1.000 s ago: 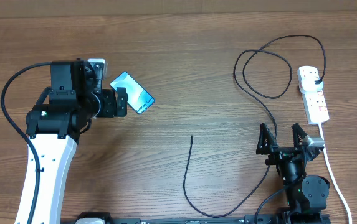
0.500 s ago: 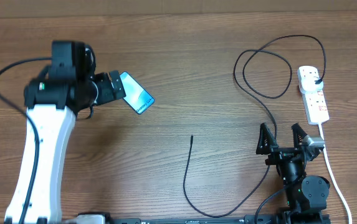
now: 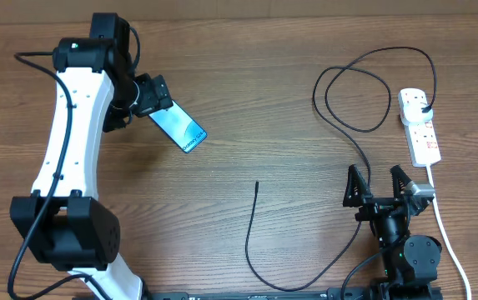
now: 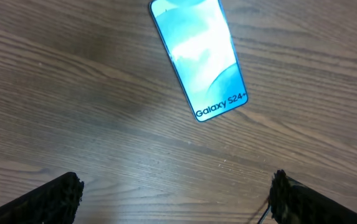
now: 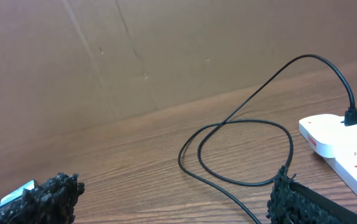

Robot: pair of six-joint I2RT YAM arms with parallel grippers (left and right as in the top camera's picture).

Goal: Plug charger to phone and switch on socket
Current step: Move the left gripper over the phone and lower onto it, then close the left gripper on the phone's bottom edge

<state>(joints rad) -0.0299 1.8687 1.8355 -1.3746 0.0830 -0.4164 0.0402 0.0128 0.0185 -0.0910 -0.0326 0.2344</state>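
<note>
Phone (image 4: 198,59) flat on table (image 4: 72,106), apart from wide-spread left jaws.

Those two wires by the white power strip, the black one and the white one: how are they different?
The black cable is thin; the white cord is thick. The black cable loops and wanders across the table, while the white cord runs almost straight off the near edge. The black cable's far end lies free on the table; the white cord's far end is out of view. Both join the strip.
</note>
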